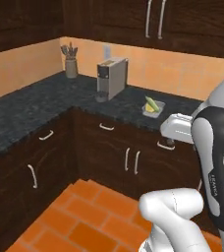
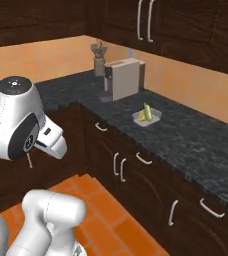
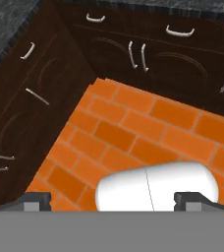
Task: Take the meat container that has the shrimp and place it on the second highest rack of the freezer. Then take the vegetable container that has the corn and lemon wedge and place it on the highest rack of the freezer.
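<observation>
A clear vegetable container sits on the dark counter to the right of the coffee machine. It holds the green-husked corn and a yellow lemon wedge. My gripper is open with nothing between its fingertips. It hangs over the orange brick floor and faces the lower cabinets, well short of the container. The freezer and the meat container with the shrimp are out of view.
A grey coffee machine and a utensil holder stand on the L-shaped counter. Dark cabinet doors with metal handles line the corner. Brick floor lies in front.
</observation>
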Tool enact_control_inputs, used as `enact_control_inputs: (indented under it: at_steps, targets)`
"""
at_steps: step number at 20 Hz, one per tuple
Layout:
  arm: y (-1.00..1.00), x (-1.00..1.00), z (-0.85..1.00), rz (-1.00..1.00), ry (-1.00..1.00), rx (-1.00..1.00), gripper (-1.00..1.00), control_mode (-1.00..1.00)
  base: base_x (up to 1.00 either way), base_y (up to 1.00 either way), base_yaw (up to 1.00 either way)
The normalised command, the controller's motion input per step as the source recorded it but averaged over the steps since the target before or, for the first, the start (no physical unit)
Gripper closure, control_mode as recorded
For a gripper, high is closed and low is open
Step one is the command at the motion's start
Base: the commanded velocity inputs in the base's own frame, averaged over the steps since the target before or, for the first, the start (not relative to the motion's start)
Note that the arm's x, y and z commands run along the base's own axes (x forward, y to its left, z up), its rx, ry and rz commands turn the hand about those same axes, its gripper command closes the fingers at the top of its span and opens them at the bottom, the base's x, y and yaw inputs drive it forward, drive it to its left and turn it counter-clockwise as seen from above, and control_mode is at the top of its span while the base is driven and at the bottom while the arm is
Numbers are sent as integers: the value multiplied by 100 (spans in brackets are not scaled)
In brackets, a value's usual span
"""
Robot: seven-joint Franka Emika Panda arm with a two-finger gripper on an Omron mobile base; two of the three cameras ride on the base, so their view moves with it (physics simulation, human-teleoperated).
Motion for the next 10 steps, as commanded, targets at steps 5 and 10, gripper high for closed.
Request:
enact_control_inputs:
  at_steps: [5, 10]
  targets:
    - [0, 0, 0, 0, 0, 0, -100, 100, 88, 47, -55]
    - [0, 0, 0, 0, 0, 0, -100, 100, 64, 32, -63]
